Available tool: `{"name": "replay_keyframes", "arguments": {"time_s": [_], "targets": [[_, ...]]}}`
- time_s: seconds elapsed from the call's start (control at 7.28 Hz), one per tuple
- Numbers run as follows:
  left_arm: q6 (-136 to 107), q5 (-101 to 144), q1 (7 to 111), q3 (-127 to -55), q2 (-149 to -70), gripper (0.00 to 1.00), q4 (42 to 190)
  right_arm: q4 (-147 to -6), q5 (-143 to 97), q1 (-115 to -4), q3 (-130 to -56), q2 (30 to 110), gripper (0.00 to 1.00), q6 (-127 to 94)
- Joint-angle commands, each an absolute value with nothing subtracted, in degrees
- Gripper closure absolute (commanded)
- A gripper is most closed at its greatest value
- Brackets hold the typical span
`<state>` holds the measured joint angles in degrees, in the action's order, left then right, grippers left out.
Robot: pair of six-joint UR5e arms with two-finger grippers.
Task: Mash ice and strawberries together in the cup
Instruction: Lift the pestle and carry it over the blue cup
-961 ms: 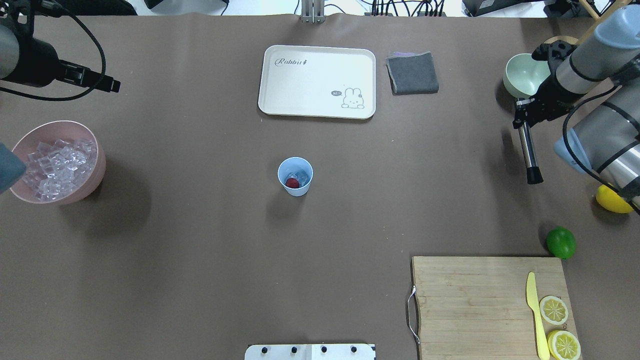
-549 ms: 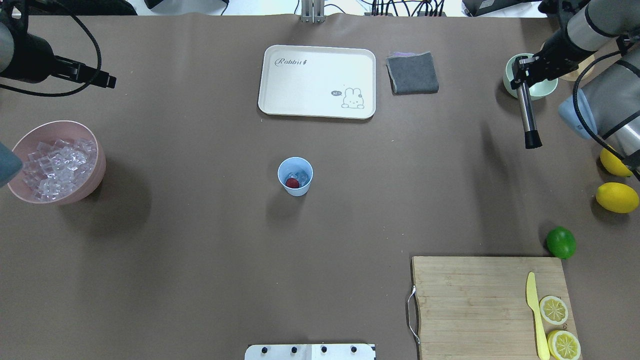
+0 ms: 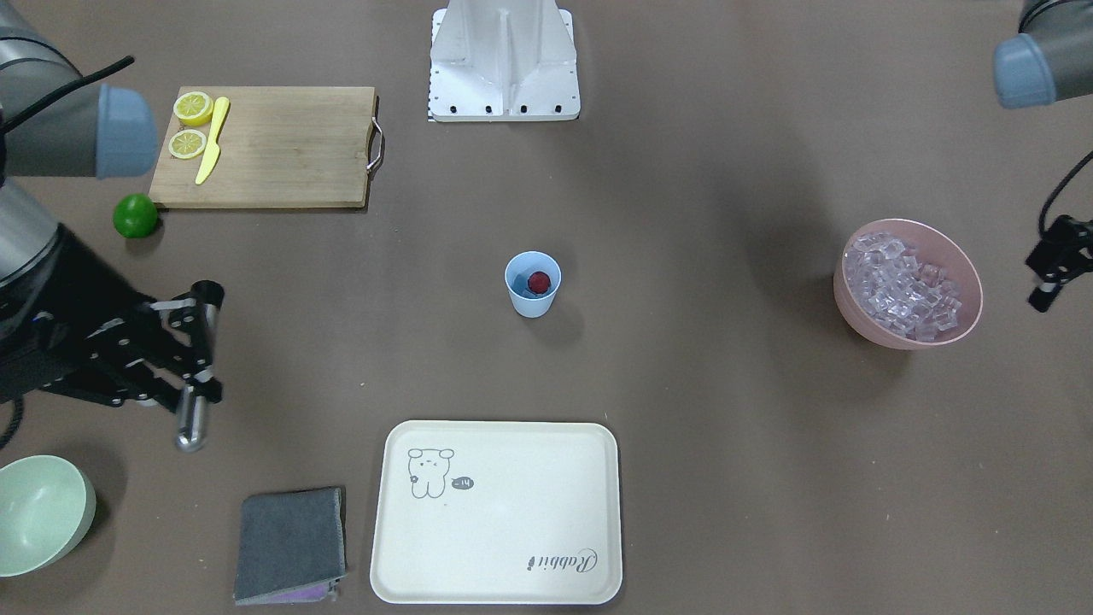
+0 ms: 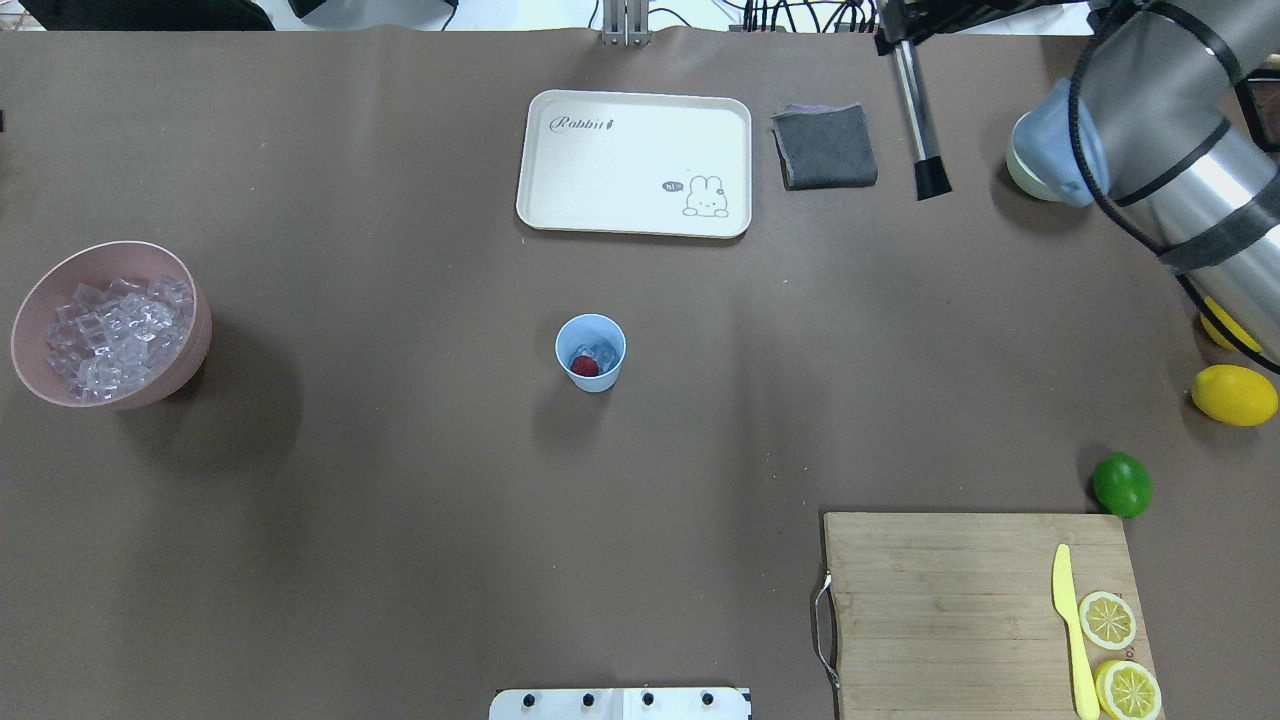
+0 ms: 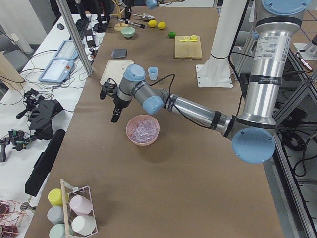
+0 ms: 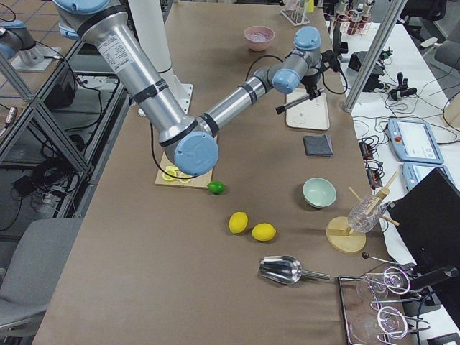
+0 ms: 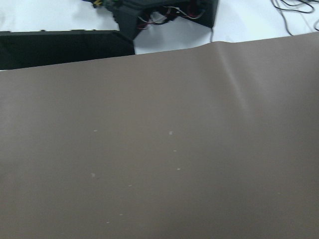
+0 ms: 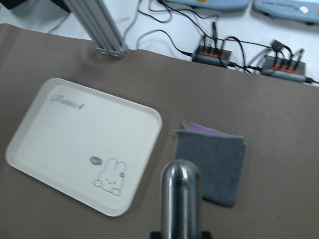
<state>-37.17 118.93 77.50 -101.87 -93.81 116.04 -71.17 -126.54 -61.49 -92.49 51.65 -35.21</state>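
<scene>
Right gripper (image 3: 198,352): fingers pressed together on the shaft of the steel muddler (image 4: 915,110). Its black tip points back toward the robot, and the rounded steel end projects past the fingers on the opposite side. Nearest to this gripper is the grey cloth (image 4: 825,145). The cream tray (image 4: 600,170) lies just beyond the cloth, to the gripper's left. The pale green bowl (image 3: 38,512) sits to the gripper's right.

Cup (image 4: 590,352): upright, well apart from the right gripper, nearer the robot and to the gripper's left. Inside it, the strawberry (image 4: 584,366) rests against the ice (image 4: 602,351). The muddler tip is well apart from the cup.

Left gripper (image 3: 1055,265): whether its fingers are spread or pressed together cannot be told. The pink bowl (image 4: 198,335), heaped with more ice, stands near this gripper on the side toward the cup. The cup itself is well apart from it, beyond the bowl.

Changes against half a second earlier:
- The right gripper was over the pale green bowl, with the muddler tip nearer the robot. It now stands farther to the robot's left and farther from the robot, with the tip just beside the cloth's right edge.
- The left gripper showed at the overhead view's upper left. It is now outside that view.
- Cup, strawberry, ice and pink bowl are unmoved.
</scene>
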Motion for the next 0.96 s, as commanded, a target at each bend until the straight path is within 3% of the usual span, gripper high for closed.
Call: {"name": "replay_keyframes", "arguments": {"time_s": [0.0,0.41,0.82], "targets": [[-37.3,119.1,85.1,-101.3,-86.4,0.02,115.8,-59.6,-116.9,-52.3,-93.8,47.7,1.0,-35.9],[-37.1,124.4,91.4,-101.5,-79.2,0.02,115.9,-37.3,-100.1,-40.5,-93.9,50.7,1.0,-42.1],[-37.1,127.4,93.4,-101.3,-78.1,0.02,115.8,-25.8,-88.3,-31.9,-93.5,53.2,1.0,-42.1]]}}
